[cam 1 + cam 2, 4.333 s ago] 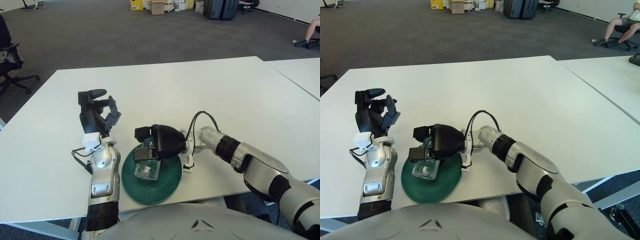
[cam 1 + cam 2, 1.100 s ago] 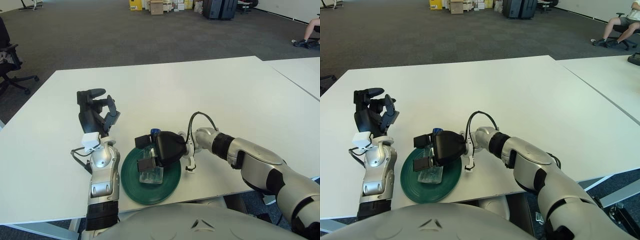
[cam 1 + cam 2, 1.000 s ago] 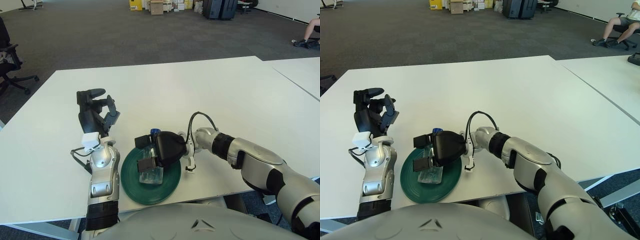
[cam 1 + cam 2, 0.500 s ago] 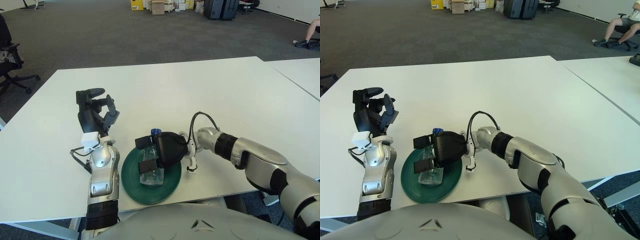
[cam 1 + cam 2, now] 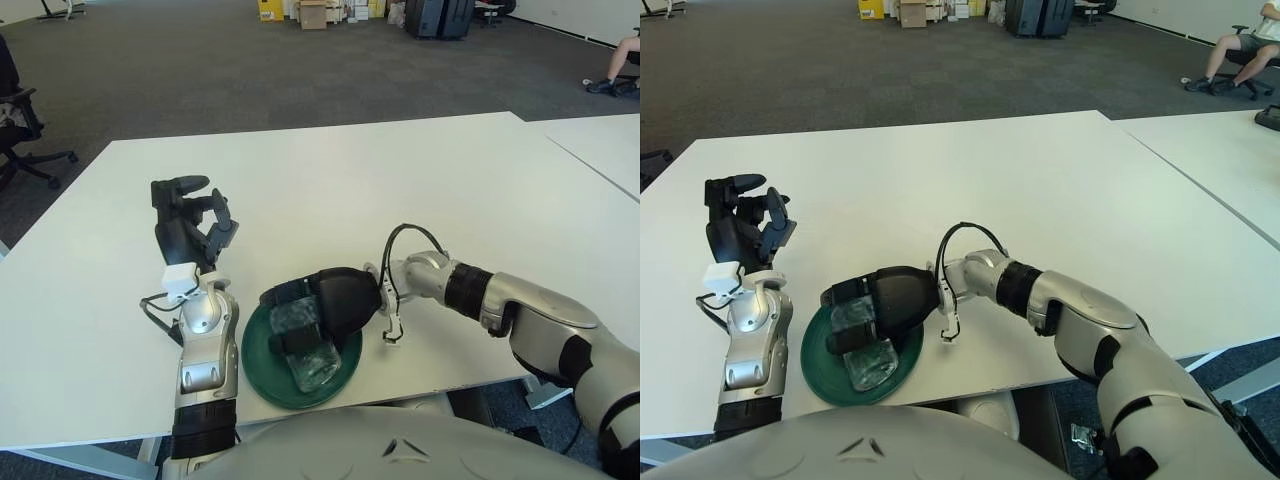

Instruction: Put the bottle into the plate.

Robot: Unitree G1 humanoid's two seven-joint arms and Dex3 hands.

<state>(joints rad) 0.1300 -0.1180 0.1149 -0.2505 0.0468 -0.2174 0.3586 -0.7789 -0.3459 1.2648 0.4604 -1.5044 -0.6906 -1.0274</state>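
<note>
A clear plastic bottle (image 5: 318, 365) lies slanted inside the dark green plate (image 5: 262, 377) at the table's near edge. My right hand (image 5: 283, 318), black and bulky, reaches in from the right and covers the plate's upper half. Its fingers (image 5: 286, 296) curl round the bottle's upper part, and only the lower end shows below them. The bottle's cap is hidden. In the right eye view the same bottle (image 5: 875, 365) sits under that hand (image 5: 845, 318). My left hand (image 5: 190, 225) stands upright just left of the plate, fingers loosely bent and holding nothing.
A black cable (image 5: 405, 240) loops up from my right wrist. The white table (image 5: 400, 170) stretches far ahead, and a second table (image 5: 600, 140) adjoins on the right. An office chair (image 5: 20, 130) stands off the left side. The table's near edge runs just below the plate.
My right hand has rolled over and shifted towards the near side of the plate. The bottle turned with it, and its blue cap no longer shows. The left hand has not moved.
</note>
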